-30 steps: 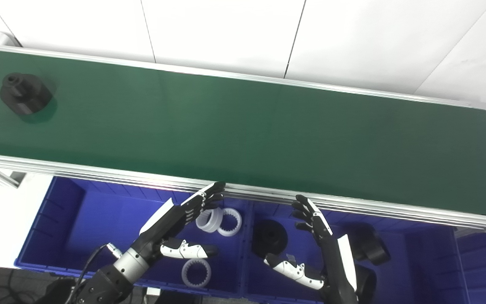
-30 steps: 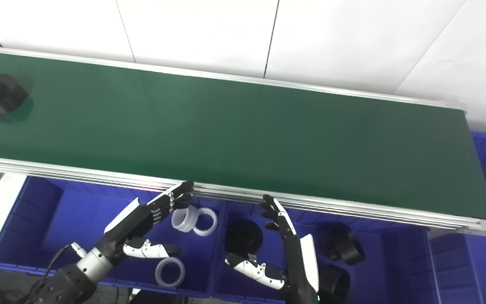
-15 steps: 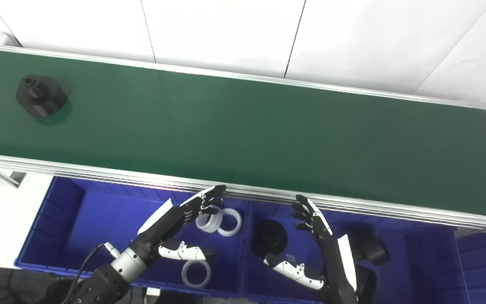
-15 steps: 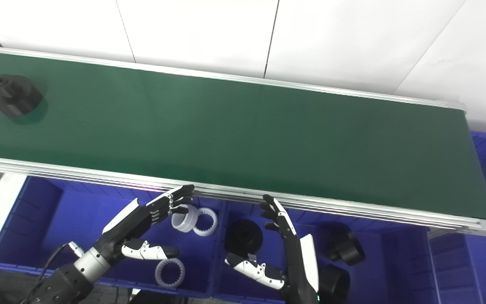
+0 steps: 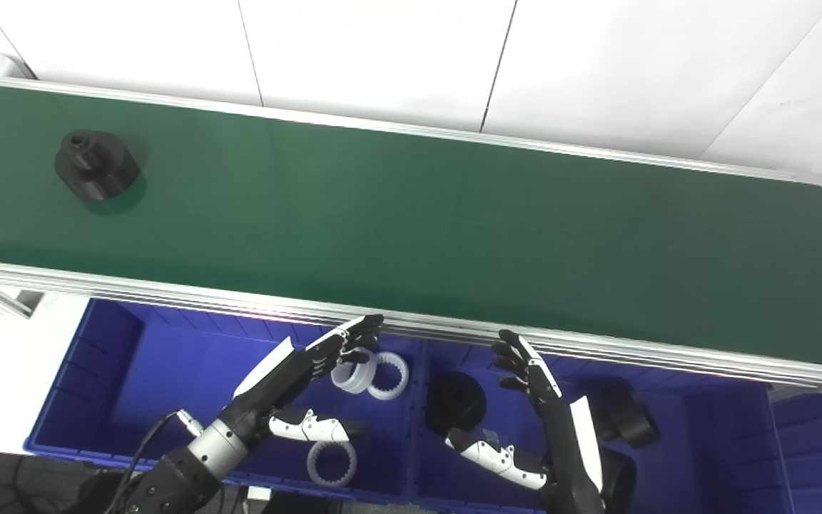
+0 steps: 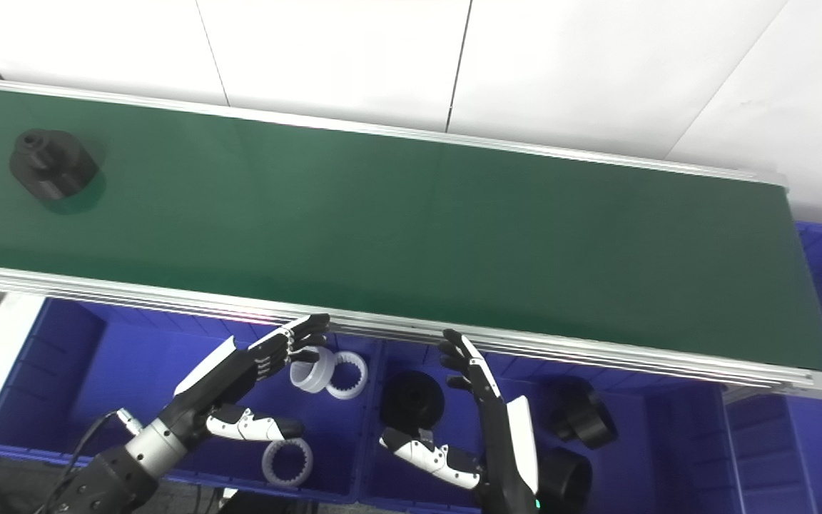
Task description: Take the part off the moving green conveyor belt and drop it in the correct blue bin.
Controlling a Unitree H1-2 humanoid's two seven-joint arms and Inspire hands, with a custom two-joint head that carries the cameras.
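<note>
Nearest the camera, the robot's left hand (image 5: 295,389) and right hand (image 5: 539,421) hang over two blue bins, fingers spread and holding nothing. The left bin (image 5: 118,371) has white rings (image 5: 372,373) lying in it, while the right bin (image 5: 711,435) has black parts (image 5: 457,402) of the same kind as the one on its way. Just beyond both sets of fingertips runs the near metal rail (image 5: 168,291) of the green belt (image 5: 411,214). Far up the belt at the left rides the black part (image 5: 95,164), well apart from either hand. This looks like the waiting step, with nothing picked yet. The next move likely calls for lifting a hand over the rail and timing a grasp on the moving part, then carrying it to the right bin. The belt around the part is bare, leaving open room to reach; the rail is the edge to clear.
</note>
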